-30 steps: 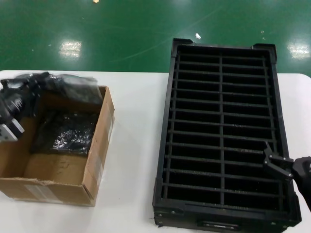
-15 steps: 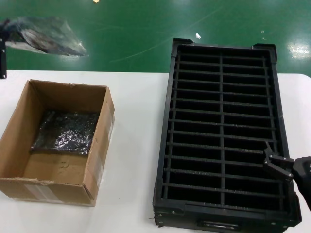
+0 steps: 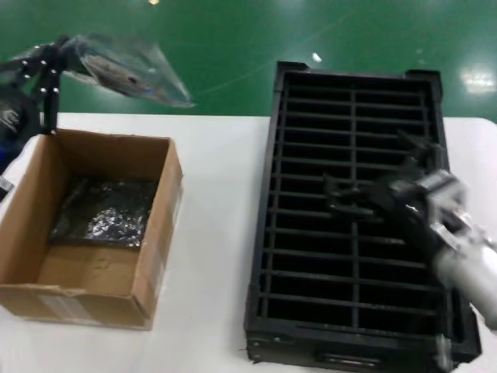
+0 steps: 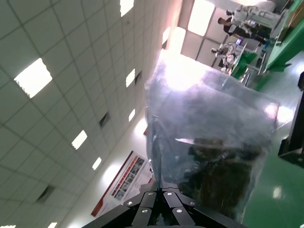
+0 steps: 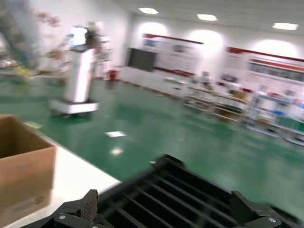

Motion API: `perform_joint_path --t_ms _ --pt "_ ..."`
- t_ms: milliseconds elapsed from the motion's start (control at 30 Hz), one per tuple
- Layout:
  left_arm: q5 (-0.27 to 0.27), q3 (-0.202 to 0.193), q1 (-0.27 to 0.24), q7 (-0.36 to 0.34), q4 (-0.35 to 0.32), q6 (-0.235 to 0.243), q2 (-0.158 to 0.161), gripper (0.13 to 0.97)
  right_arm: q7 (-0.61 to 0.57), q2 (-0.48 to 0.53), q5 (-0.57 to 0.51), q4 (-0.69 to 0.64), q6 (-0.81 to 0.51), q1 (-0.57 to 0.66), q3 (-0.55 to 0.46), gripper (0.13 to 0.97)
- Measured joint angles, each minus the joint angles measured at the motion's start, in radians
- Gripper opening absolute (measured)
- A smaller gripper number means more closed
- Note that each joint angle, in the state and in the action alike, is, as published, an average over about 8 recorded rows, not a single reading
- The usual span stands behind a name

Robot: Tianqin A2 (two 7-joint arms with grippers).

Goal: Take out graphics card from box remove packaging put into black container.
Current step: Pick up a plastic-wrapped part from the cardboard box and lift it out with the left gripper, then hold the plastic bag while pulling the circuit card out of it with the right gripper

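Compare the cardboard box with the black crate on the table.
The box is brown, short and one open cavity; the black container is black, longer, and ribbed into two columns of narrow slots. The box holds a shiny bag; the container's slots look empty. Both sit on the white table.

The left hand (image 3: 48,66) is showing black, angular fingers studded with small pale screw heads, joined to a dark wrist block bearing a white marking. The right hand (image 3: 373,183) is showing matte black, chunky fingers (image 5: 78,209) with silver screws near their bases. Behind it, the right forearm is appearing as a smooth pale grey cylinder with a lighter metallic collar.
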Motion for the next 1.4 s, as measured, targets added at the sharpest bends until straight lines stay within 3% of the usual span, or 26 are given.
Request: perform_joint_path --t_ms 133,233,400,600,767,933,1133,1267,1400 --pt "0.008 0.017 0.014 -0.005 -0.027 0.008 0.017 0.139 0.002 -0.098 -0.124 -0.14 -0.13 0.151 -0.016 0.966" --pt "0.016 0.03 0.025 -0.004 -0.047 0.014 0.026 0.139 -0.028 -0.157 -0.156 -0.241 -0.19 0.245 -0.032 0.966" --pt "0.039 0.057 0.033 0.032 -0.05 0.03 0.038 0.139 -0.139 -0.231 -0.115 -0.359 -0.253 0.347 -0.031 0.964" --pt "0.06 0.081 0.017 0.096 -0.003 0.047 0.049 0.139 -0.248 -0.269 -0.041 -0.374 -0.311 0.371 0.006 0.964" --pt "0.072 0.093 -0.038 0.169 0.097 0.06 0.053 0.139 -0.258 -0.266 -0.028 -0.329 -0.32 0.353 0.01 0.938" --pt "0.082 0.099 -0.134 0.27 0.268 0.074 0.051 0.139 -0.243 -0.251 -0.024 -0.275 -0.318 0.321 0.01 0.912" --pt "0.089 0.104 -0.238 0.377 0.46 0.093 0.049 0.139 -0.259 -0.247 0.001 -0.258 -0.329 0.295 0.024 0.824" --pt "0.091 0.106 -0.268 0.407 0.513 0.099 0.052 0.139 -0.285 -0.253 0.022 -0.268 -0.341 0.289 0.037 0.772" --pt "0.091 0.106 -0.268 0.406 0.506 0.098 0.057 0.139 -0.312 -0.262 0.04 -0.279 -0.353 0.288 0.048 0.68"
